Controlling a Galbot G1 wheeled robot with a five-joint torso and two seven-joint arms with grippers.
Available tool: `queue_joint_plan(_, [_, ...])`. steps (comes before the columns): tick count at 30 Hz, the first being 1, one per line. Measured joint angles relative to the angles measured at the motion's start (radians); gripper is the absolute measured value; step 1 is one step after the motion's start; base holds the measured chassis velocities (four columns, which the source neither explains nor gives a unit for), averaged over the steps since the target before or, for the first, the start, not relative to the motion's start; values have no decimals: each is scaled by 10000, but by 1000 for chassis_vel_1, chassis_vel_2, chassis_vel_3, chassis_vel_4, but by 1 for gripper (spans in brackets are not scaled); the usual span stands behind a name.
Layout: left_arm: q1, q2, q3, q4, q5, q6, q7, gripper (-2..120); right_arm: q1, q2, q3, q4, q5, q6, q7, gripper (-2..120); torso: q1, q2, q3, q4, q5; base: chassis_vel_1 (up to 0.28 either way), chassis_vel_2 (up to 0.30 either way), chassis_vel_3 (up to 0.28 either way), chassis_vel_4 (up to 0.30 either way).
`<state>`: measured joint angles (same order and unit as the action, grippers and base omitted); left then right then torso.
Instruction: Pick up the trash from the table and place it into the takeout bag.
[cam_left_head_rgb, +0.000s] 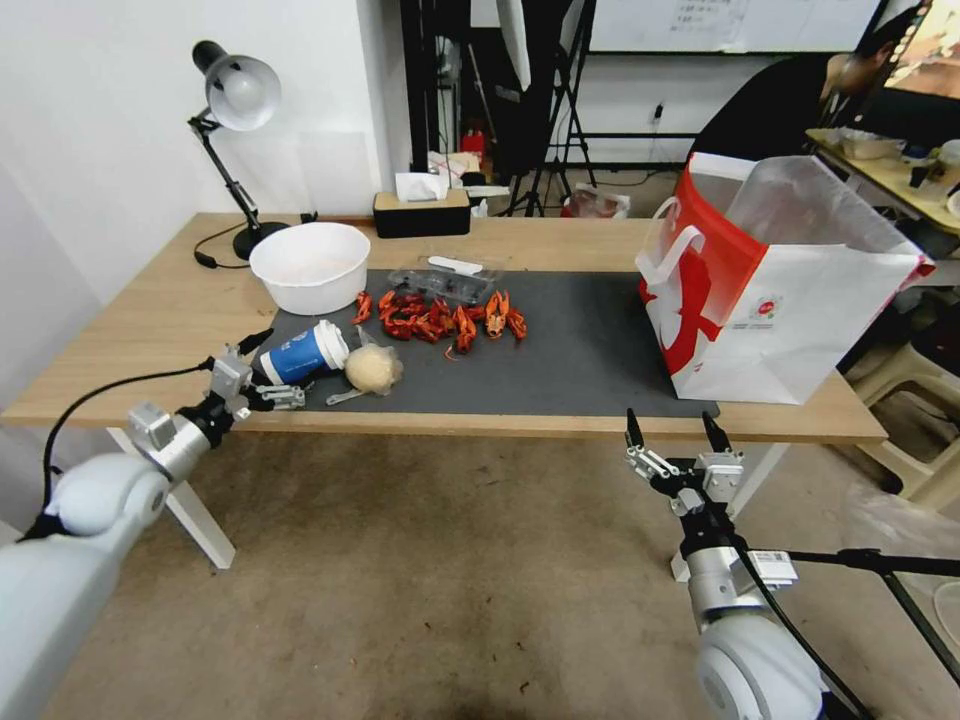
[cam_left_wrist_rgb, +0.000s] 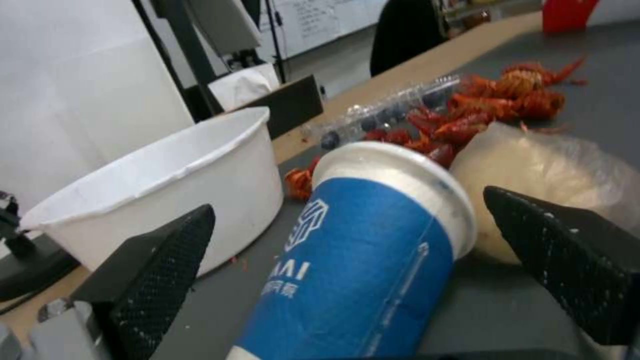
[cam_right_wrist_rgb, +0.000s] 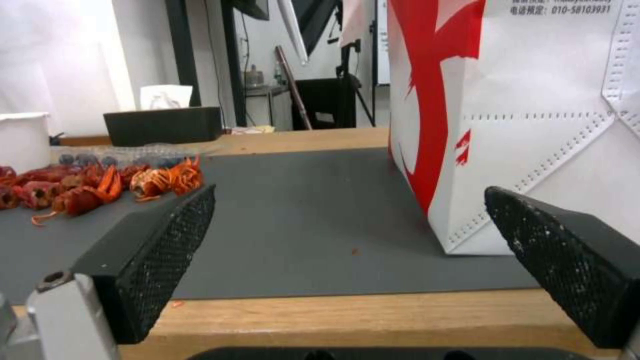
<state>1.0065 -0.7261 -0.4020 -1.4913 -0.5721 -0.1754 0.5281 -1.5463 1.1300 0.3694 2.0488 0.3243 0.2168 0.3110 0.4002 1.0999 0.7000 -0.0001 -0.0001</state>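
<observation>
Black textured fingers (cam_left_wrist_rgb: 160, 270) of the left gripper (cam_left_head_rgb: 262, 371) fill the lower corners of the left wrist view, spread wide on either side of the blue paper cup (cam_left_wrist_rgb: 363, 260), which lies on its side between them with no contact that I can make out. Judging by the head view, the task has barely begun: the cup, the beige plastic-wrapped wad (cam_left_head_rgb: 372, 369) just beside it, the red leftovers (cam_left_head_rgb: 440, 317) at centre frame, a clear plastic tray (cam_left_head_rgb: 445, 281) behind them and the white bowl (cam_left_head_rgb: 310, 266) in the upper left all sit on the table (cam_left_head_rgb: 150, 310) or its dark mat (cam_left_head_rgb: 590, 350), and nothing can be seen inside the takeout bag (cam_left_head_rgb: 790, 320) standing at the right. The right gripper (cam_left_head_rgb: 675, 432) hangs at lower right, off the table's near edge, jaws apart and empty. Its wrist view adds the bag's stitched seam and red print up close, with bare mat ahead; the left wrist view adds the cup's white lid pressed close to the wad, which the head view leaves vague.
</observation>
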Motion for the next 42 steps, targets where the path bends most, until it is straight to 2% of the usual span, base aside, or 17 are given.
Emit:
queue_joint_plan(2, [-227,164,165,197,-10,39,233,98,10,7,0,-8,-6,-4,1,100,-1,0,0,0,-1,0,0,0,0])
queue_joint_plan(5, [-682,607,464,641,22,317,1232,95,15,36,-3,-23,-23,-10,2,100,-3,0,0,3,0,0,0,0,0])
queue_joint_plan(7, [-734,649,493,685,31,346,1352,95,17,41,-4,-26,-26,-10,2,100,-2,0,0,3,1,0,0,0,0])
queue_joint_plan(8, [-956,802,619,870,76,470,1824,95,31,62,-11,-45,-40,-11,3,100,-2,0,0,3,1,0,0,0,0])
queue_joint_plan(9, [-1113,869,722,1000,116,513,2003,94,50,81,-26,-66,-57,-13,3,100,-2,1,0,3,0,0,0,0,0])
queue_joint_plan(15, [-1610,938,1173,1418,133,542,2157,93,115,145,-80,-102,-97,-22,15,100,-2,2,1,0,0,0,0,0,0])
queue_joint_plan(17, [-1777,927,1329,1577,147,541,2198,86,128,151,-81,-108,-99,-31,32,100,-2,2,0,1,0,0,0,0,0])
queue_joint_plan(19, [-1813,918,1359,1615,150,540,2219,85,129,151,-80,-108,-99,-33,35,100,-2,2,0,1,1,0,0,0,0])
queue_joint_plan(20, [-1901,892,1430,1718,163,537,2312,78,130,149,-70,-109,-100,-35,49,100,-2,1,1,1,0,0,0,0,0])
queue_joint_plan(23, [-1965,881,1480,1789,172,526,2362,72,129,146,-52,-109,-100,-36,60,100,-2,1,0,0,0,0,0,0,0])
queue_joint_plan(25, [-2021,841,1527,1873,210,421,2455,58,129,150,-33,-127,-102,-39,75,100,-3,2,0,2,2,0,0,0,0])
queue_joint_plan(27, [-2022,831,1528,1885,217,402,2487,55,130,152,-32,-132,-105,-40,75,100,-2,2,0,1,2,0,0,0,0])
queue_joint_plan(29, [-2033,808,1527,1955,256,298,2665,43,139,161,-31,-149,-113,-42,80,100,-2,2,-1,2,3,0,0,0,0])
queue_joint_plan(31, [-2048,804,1527,1991,274,229,2758,39,146,163,-30,-151,-117,-47,85,100,-2,2,0,2,3,0,0,0,0])
queue_joint_plan(33, [-2063,803,1516,2022,304,99,2890,28,156,165,-30,-152,-121,-58,97,100,-2,2,0,1,2,0,0,0,0])
queue_joint_plan(39, [-2103,789,1400,1989,376,-173,2918,13,159,165,-24,-151,-128,-74,111,100,-2,1,0,0,-1,0,0,0,0])
queue_joint_plan(42, [-2172,798,1313,1687,116,-266,2907,7,155,164,-24,-132,-128,-83,115,100,-2,2,0,2,0,0,0,0,0])
